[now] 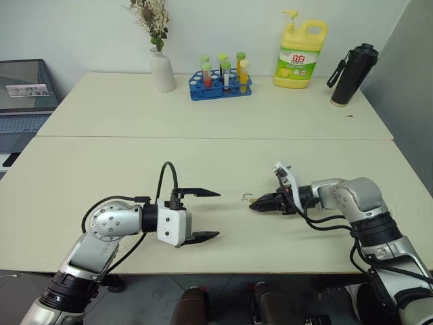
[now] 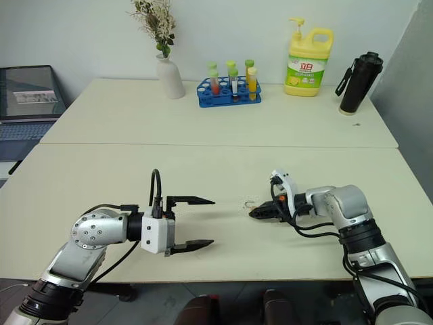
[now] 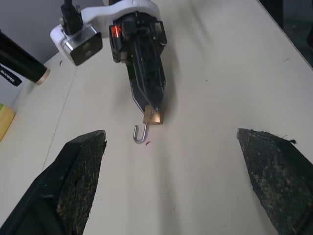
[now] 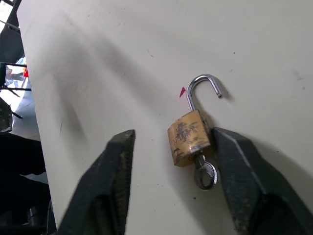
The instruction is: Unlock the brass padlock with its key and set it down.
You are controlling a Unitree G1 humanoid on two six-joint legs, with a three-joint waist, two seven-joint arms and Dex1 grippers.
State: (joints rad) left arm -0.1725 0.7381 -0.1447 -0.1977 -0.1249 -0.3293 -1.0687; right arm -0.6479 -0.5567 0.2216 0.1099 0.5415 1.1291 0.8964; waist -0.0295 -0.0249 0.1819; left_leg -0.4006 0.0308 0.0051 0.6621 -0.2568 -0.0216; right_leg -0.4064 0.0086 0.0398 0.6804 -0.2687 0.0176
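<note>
The brass padlock [image 4: 188, 138] lies flat on the cream table [image 1: 135, 169], its silver shackle [image 4: 201, 84] swung open. The key [image 4: 205, 172] sticks out of the lock's bottom end. My right gripper [image 4: 171, 133] straddles the lock with its fingers apart; one finger [image 4: 239, 171] rests against the lock and key, the other stands clear of them. From the head the padlock [image 1: 249, 199] is a tiny speck at the tip of the right gripper [image 1: 253, 206]. My left gripper [image 1: 216, 214] is wide open and empty, a short way to the left, pointing at the lock [image 3: 153, 116].
At the back of the table stand a white vase [image 1: 162, 69], a blue test tube rack [image 1: 220, 85], a yellow detergent bottle [image 1: 300, 55] and a black flask [image 1: 352, 74]. A laptop [image 1: 24, 95] sits off the left side. A seam crosses the table behind the grippers.
</note>
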